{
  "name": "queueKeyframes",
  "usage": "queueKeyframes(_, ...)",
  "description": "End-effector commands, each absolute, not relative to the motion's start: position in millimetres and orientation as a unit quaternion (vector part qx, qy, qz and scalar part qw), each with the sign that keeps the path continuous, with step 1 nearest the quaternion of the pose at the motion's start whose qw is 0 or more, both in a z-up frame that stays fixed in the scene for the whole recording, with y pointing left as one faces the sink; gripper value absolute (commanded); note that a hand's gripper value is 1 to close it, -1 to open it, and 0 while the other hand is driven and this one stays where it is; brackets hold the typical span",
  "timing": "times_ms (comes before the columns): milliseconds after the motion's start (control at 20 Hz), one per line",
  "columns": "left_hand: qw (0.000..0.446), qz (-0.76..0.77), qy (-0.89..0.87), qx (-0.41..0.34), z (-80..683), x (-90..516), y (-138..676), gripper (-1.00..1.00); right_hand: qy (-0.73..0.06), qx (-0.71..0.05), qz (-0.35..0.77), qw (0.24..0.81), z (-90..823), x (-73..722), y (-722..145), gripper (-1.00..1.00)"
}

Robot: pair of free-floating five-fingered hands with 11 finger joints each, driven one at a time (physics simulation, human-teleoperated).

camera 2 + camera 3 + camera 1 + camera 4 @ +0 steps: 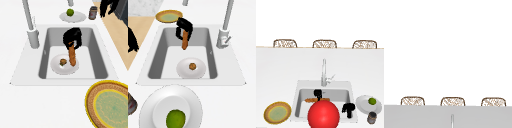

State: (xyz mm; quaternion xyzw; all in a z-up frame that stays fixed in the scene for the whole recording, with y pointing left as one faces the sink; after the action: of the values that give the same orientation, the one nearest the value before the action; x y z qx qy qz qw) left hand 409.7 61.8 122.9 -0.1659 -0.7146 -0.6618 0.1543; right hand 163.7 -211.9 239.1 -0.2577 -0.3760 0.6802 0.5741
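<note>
The left hand [72, 37] curls its fingers round the middle of a long, slim orange-brown baguette [72, 55]; the loaf is held roughly level, clear of the round white plate [57, 68] in the grey sink basin [93, 53]; the right hand [348, 108] hangs beside the sink, fingers curled, holding nothing.

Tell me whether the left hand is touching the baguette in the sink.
Touching. In the left side view the left hand has its fingers curled round the middle of the baguette; the right side view shows the same grip.
</note>
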Motion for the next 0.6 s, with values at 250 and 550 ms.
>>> queueKeyframes(250,0.148,-0.676,-0.704,-0.158,59,414,8,1.00,-0.376,-0.258,0.680,0.574,239,164,-212,0.00)
queueKeyframes(550,0.147,-0.666,-0.708,-0.182,9,399,-6,1.00,-0.376,-0.258,0.680,0.574,239,164,-212,0.00)
